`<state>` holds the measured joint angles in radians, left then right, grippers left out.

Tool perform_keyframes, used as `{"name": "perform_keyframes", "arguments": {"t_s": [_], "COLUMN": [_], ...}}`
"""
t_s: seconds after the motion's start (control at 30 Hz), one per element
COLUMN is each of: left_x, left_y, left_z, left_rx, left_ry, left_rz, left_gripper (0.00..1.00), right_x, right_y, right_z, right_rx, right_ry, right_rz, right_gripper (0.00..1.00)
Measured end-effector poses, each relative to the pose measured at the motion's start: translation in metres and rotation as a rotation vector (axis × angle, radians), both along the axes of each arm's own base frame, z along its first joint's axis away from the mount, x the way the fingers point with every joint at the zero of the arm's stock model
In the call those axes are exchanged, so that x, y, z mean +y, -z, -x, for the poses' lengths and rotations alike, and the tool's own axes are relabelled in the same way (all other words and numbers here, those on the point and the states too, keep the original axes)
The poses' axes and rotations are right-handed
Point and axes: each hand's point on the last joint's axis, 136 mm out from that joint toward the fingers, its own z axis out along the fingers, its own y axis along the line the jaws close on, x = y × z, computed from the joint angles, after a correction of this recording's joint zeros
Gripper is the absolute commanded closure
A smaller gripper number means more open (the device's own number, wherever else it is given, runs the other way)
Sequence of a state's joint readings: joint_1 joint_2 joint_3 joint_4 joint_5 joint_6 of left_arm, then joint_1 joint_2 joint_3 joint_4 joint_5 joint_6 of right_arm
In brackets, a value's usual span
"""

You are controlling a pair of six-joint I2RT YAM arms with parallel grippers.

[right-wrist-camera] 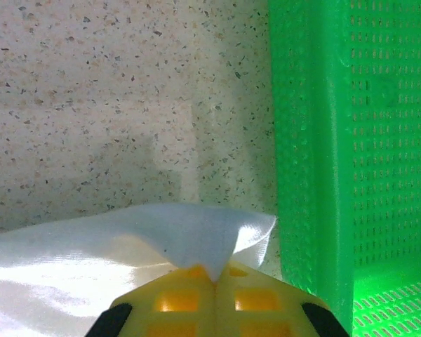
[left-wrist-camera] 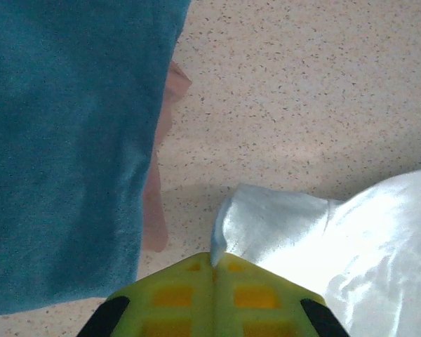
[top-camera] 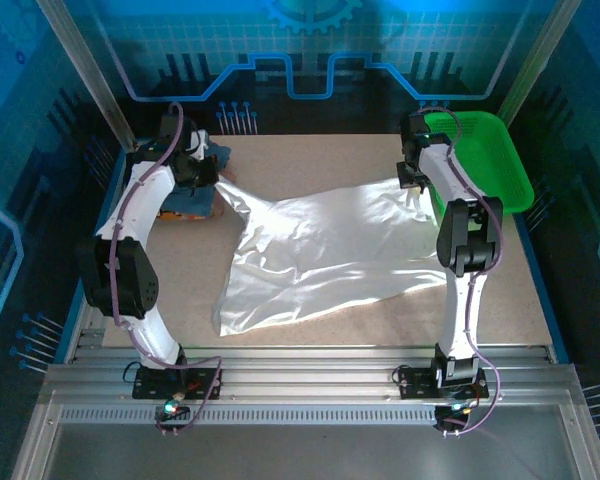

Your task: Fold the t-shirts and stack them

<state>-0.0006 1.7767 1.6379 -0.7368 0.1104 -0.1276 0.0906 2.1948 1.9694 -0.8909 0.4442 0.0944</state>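
Left hand (left-wrist-camera: 214, 265) pinching white t-shirt (top-camera: 320, 250) corner, cloth thin, glossy, wrinkled

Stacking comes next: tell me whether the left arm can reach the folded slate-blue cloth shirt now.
Probably not yet: the folded slate-blue shirt lies close beside the left gripper, but its jaws are shut on the thin white shirt.

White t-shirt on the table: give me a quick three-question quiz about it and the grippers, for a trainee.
1. True or false: the large thin white cloth t-shirt lies inside the green plastic mesh basket.
2. What does the left gripper pinch? A the basket's rim; B a corner of the t-shirt; C nothing.
3. Fill the gap: the right gripper is ___ on another corner of the t-shirt.
Key: 1 false; 2 B; 3 shut.
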Motion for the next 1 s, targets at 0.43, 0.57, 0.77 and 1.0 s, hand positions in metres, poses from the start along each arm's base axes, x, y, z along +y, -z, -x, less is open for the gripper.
{"name": "perform_keyframes", "arguments": {"t_s": [0.43, 0.57, 0.77, 1.0], "left_x": [-0.019, -0.018, -0.001, 0.016], "left_y": [-0.018, -0.025, -0.041, -0.073], "left_z": [0.061, 0.087, 0.092, 0.042], "left_rx": [-0.044, -0.069, -0.121, -0.204], "left_ry": [0.051, 0.047, 0.015, 0.056], "left_rz": [0.103, 0.101, 0.029, -0.120], "left_gripper": [1.00, 1.00, 1.00, 1.00], "right_x": [-0.002, -0.010, -0.028, -0.030], "right_y": [-0.004, -0.006, 0.000, -0.003], "right_z": [0.053, 0.070, 0.084, 0.080], "right_rx": [0.003, -0.004, 0.009, -0.010], "right_ry": [0.007, 0.027, 0.068, 0.073], "right_rz": [-0.040, -0.045, -0.067, -0.097], "right_gripper": [0.98, 0.98, 0.99, 0.98]}}
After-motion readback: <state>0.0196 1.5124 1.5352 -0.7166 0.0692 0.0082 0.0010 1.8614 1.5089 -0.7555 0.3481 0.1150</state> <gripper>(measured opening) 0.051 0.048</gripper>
